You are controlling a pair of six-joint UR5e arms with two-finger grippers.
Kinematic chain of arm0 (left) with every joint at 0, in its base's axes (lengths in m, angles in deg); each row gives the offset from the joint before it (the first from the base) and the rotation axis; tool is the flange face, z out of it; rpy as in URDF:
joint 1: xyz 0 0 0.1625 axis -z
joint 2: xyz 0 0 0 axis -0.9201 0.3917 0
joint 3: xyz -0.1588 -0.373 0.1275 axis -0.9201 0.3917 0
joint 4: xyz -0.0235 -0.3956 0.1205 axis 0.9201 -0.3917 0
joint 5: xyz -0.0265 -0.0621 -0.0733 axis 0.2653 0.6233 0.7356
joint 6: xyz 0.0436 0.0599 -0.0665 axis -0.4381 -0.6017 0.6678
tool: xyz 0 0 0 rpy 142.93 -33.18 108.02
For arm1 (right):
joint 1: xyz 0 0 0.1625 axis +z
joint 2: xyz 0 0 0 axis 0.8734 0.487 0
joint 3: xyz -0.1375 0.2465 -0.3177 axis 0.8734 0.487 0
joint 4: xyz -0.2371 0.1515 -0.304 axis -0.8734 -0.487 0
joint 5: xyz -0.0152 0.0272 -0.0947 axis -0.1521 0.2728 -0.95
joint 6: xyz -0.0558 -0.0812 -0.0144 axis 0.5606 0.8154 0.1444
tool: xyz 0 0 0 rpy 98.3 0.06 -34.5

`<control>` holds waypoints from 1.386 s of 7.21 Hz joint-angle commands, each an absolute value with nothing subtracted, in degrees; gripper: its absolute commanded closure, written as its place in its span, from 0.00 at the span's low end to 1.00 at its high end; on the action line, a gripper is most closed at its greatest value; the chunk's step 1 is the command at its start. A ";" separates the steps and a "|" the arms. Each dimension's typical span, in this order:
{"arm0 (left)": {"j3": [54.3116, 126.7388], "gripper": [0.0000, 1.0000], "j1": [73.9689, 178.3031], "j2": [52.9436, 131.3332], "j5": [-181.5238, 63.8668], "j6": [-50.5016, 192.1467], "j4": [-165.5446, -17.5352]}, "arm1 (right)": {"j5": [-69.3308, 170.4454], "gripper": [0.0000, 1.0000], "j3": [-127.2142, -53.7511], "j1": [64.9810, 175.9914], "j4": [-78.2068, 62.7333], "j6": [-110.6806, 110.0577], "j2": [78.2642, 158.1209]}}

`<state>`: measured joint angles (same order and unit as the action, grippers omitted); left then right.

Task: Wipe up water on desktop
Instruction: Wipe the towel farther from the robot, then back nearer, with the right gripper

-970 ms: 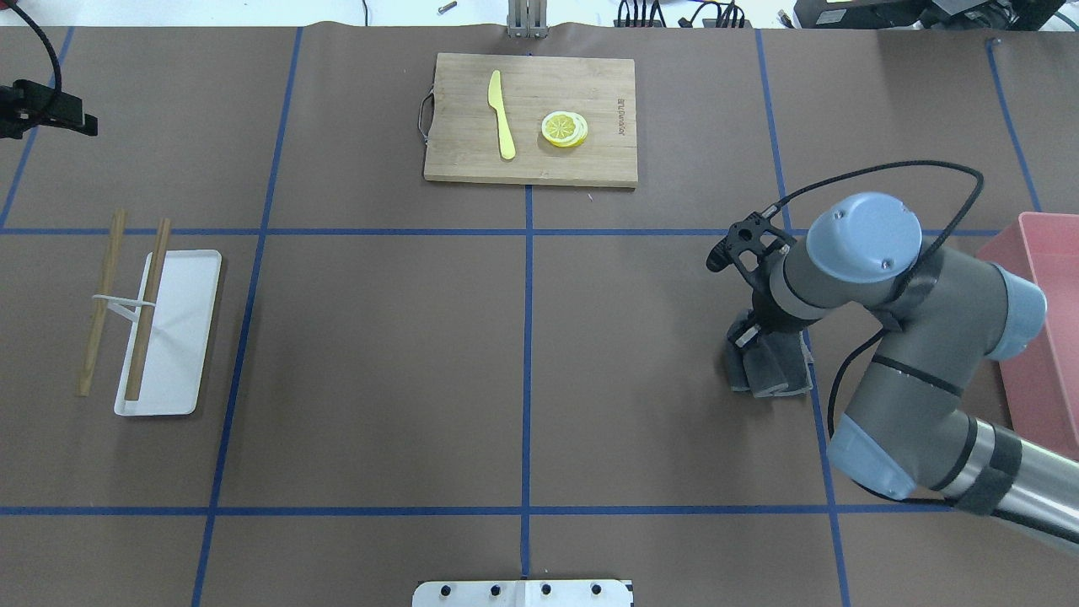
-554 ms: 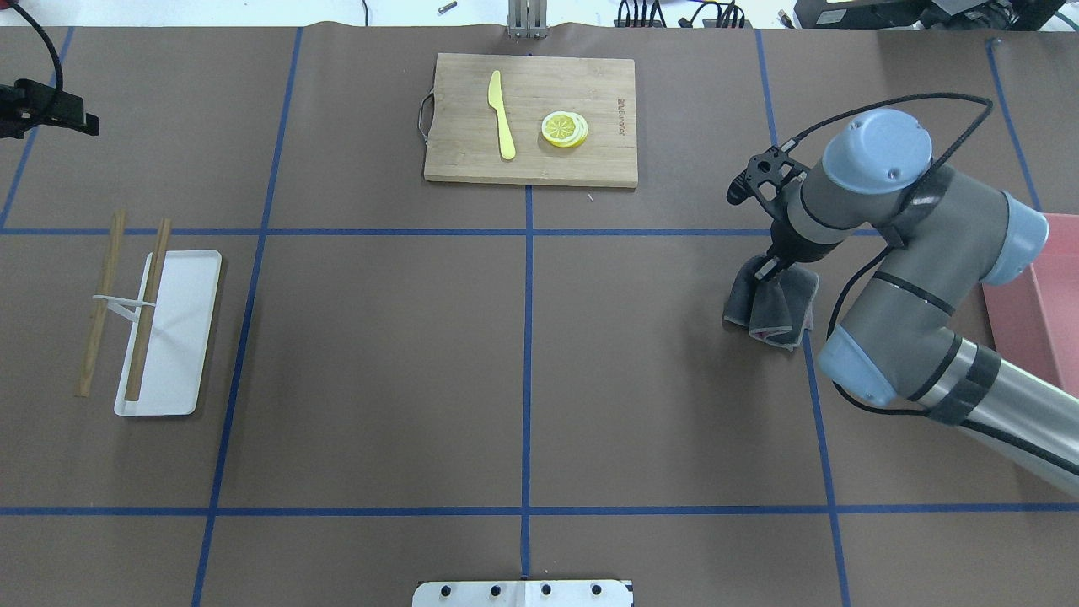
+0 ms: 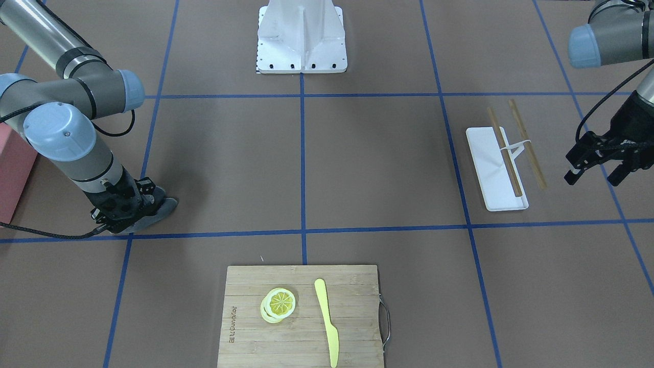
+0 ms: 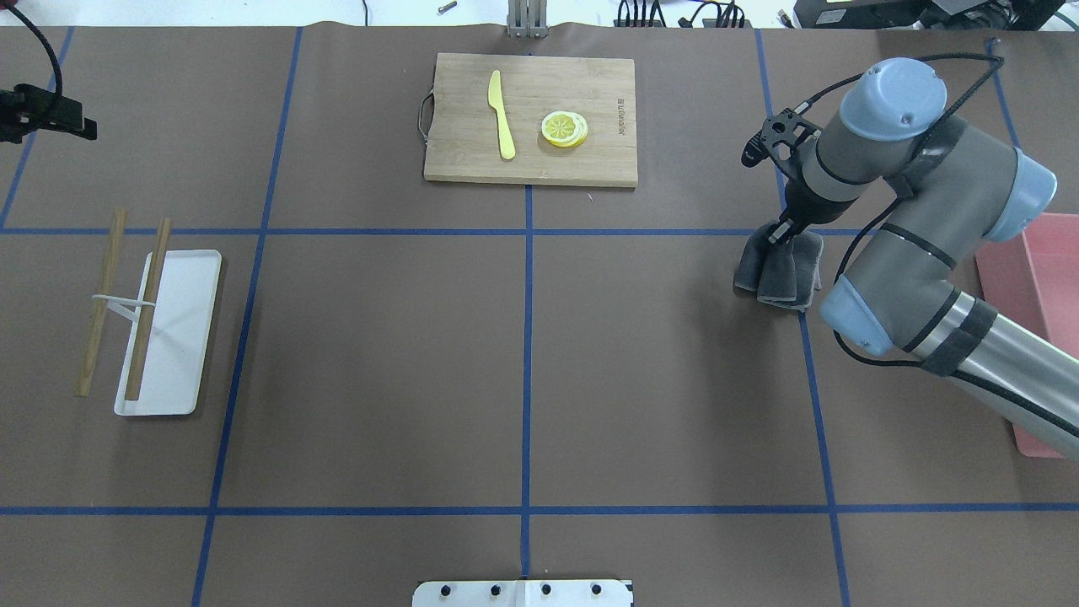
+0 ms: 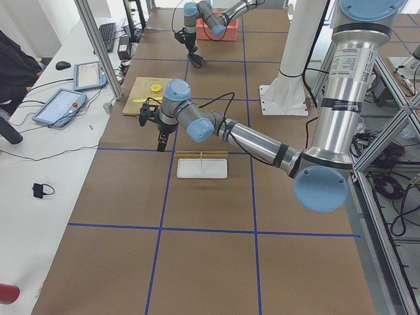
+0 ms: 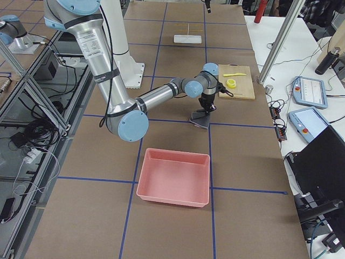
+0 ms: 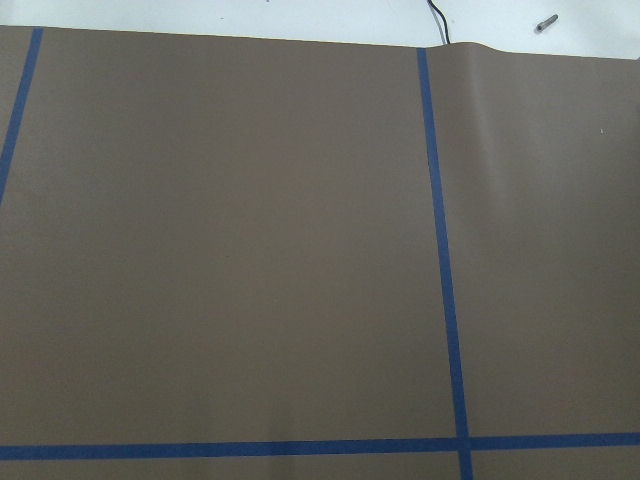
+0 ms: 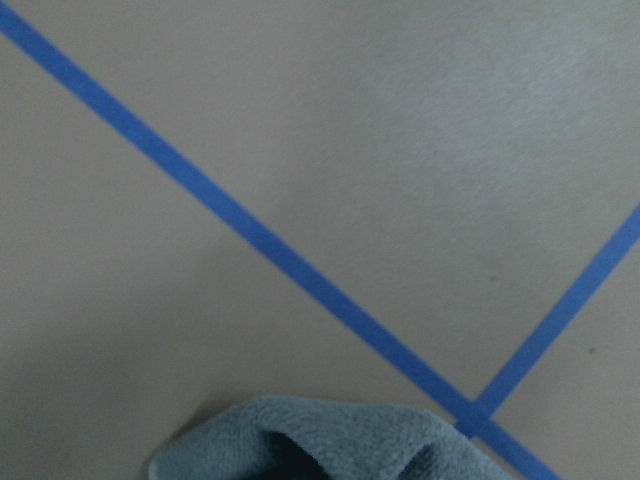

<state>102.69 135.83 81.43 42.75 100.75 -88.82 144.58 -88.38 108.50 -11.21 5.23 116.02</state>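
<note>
The desktop [image 4: 379,354] is brown paper crossed by blue tape lines. My right gripper [image 4: 788,233] is shut on a folded grey cloth [image 4: 780,270] and presses it on the desktop at a tape crossing on the right side. The cloth also shows in the front view [image 3: 156,209], the right side view [image 6: 200,118] and the right wrist view [image 8: 320,440]. I see no clear water on the surface. My left gripper [image 3: 597,173] is open and empty, above the desktop's far left side, beyond the chopsticks.
A bamboo cutting board [image 4: 455,160] with a yellow knife [image 4: 502,114] and a lemon slice [image 4: 564,128] lies at the far middle. A white tray [image 4: 181,337] with two chopsticks [image 4: 148,308] lies at the left. A pink bin [image 4: 1041,287] stands at the right edge.
My right arm has dragged the grey cloth across the desktop away from the robot, up to the far tape line. The left gripper has stayed in place.
</note>
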 commanded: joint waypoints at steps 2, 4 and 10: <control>102.04 0.02 135.85 81.25 42.69 100.57 -88.82 | 146.27 1.00 -103.78 99.73 -10.79 -4.00 127.35; 101.60 0.02 135.93 81.25 41.90 100.39 -88.82 | 146.01 1.00 -110.93 94.19 -10.53 -9.18 134.31; 101.51 0.02 135.76 81.68 41.10 100.21 -88.82 | 143.54 1.00 -102.84 91.31 -12.02 -20.73 121.83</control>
<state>101.54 135.79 81.48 41.11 100.19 -88.88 143.04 -108.76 87.20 -11.64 -20.92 128.02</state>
